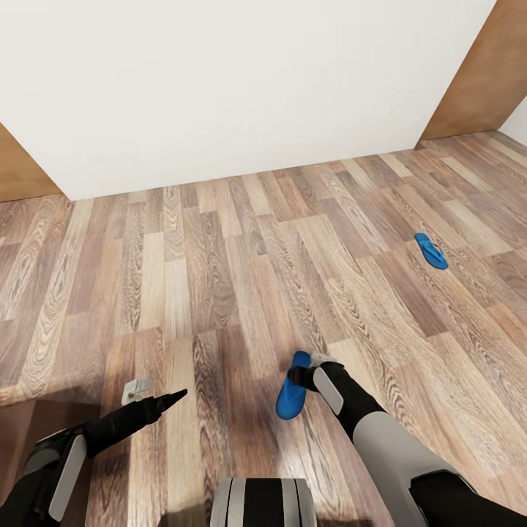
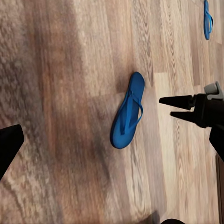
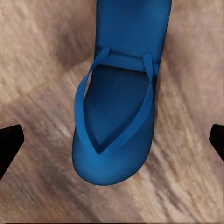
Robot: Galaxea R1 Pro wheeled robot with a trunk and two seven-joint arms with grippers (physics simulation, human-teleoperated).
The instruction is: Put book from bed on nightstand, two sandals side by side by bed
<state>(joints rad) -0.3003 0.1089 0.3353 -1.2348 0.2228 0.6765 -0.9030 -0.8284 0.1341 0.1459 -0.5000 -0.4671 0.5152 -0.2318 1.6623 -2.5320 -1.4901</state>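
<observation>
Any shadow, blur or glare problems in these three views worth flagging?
Head view: even light, sharp, dark shadow on the floor at the lower left corner. Left wrist view: broad soft shadow band beside the near sandal, planks slightly soft. Right wrist view: the same sandal sharp, the floor grain blurred; no glare.

Two blue sandals, one near (image 1: 292, 395) and one far (image 1: 431, 251), on one wood-plank floor (image 1: 219, 293).

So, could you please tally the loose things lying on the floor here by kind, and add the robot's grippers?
Blue sandals: 2, the near sandal under the right gripper, and the far sandal lying apart on the wood floor.
Grippers: 2, right gripper and left gripper.
Total: 4.
</observation>
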